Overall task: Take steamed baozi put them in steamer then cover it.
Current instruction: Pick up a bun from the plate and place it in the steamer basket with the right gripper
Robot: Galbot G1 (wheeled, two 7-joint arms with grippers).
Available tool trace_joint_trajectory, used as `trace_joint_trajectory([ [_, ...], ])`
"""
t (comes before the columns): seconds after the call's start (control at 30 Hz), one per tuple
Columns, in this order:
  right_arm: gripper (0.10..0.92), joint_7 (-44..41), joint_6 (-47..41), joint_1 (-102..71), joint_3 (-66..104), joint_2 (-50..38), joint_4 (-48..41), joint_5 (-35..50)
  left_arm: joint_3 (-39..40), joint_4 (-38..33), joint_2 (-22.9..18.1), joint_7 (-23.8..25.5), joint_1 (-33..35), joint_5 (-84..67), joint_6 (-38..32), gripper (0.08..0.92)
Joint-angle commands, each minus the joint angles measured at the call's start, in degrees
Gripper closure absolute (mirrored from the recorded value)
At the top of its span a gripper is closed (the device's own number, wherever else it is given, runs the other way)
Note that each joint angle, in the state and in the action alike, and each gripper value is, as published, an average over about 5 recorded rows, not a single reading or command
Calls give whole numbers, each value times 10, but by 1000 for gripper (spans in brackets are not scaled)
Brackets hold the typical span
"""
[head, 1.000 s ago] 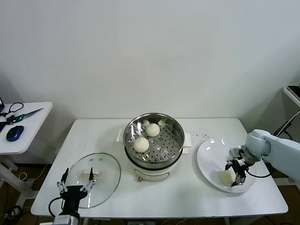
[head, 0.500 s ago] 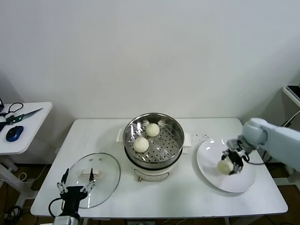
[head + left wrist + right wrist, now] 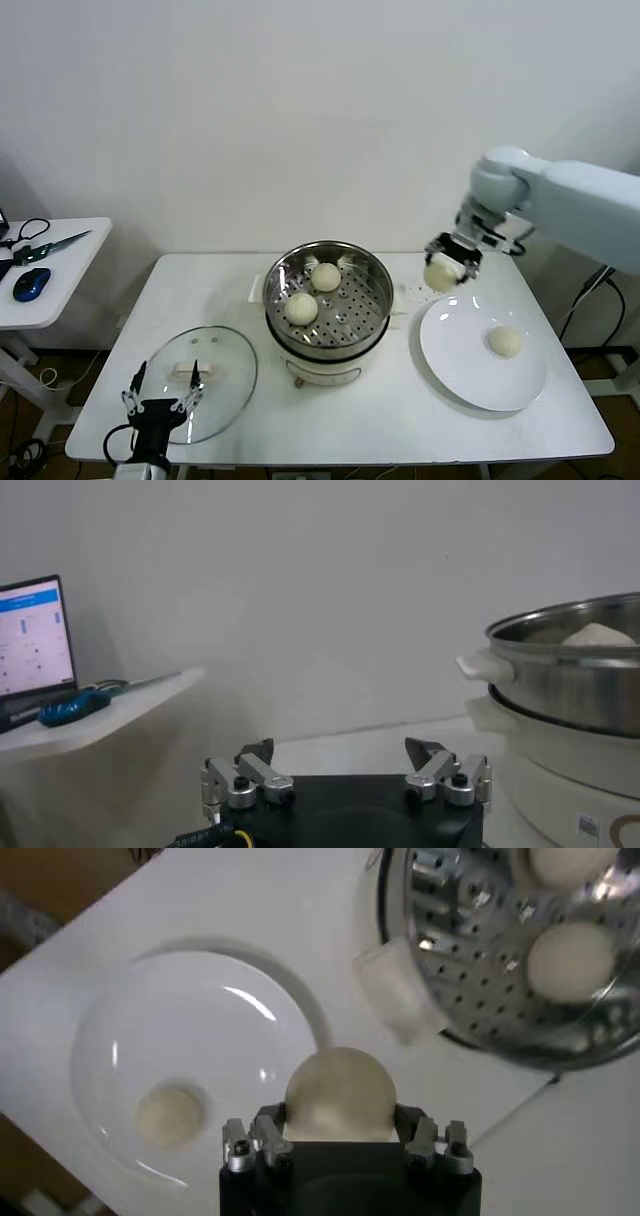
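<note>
My right gripper (image 3: 446,268) is shut on a cream-white baozi (image 3: 440,275) (image 3: 340,1094), held in the air between the white plate and the steamer (image 3: 327,300) (image 3: 500,998). Two baozi lie on the steamer's perforated tray, one at the front left (image 3: 301,308) (image 3: 570,961) and one at the back (image 3: 325,276) (image 3: 570,862). One more baozi (image 3: 505,341) (image 3: 170,1116) rests on the plate. The glass cover (image 3: 205,378) lies flat on the table left of the steamer. My left gripper (image 3: 162,392) (image 3: 342,765) stands open at the table's front left, over the cover's near edge.
The flat white plate (image 3: 470,370) (image 3: 200,1038) sits at the table's right. A side table (image 3: 40,275) on the left carries a mouse and scissors; the left wrist view shows a laptop screen (image 3: 35,645) there. The steamer's white side handle (image 3: 400,988) juts toward the plate.
My right gripper closed on a baozi on the plate, lifted it and carried it up and left toward the steamer. One baozi stays on the plate. The left arm has not moved.
</note>
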Motion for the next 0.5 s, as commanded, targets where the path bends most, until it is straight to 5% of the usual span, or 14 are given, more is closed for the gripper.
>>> trace_joint_trajectory([
  [0.03, 330, -13, 78, 50, 2, 136, 4, -25, -1, 1, 0, -1, 2, 0, -3, 177],
  [0.5, 330, -13, 81, -95, 20, 255, -7, -70, -7, 4, 1, -2, 14, -8, -11, 177],
])
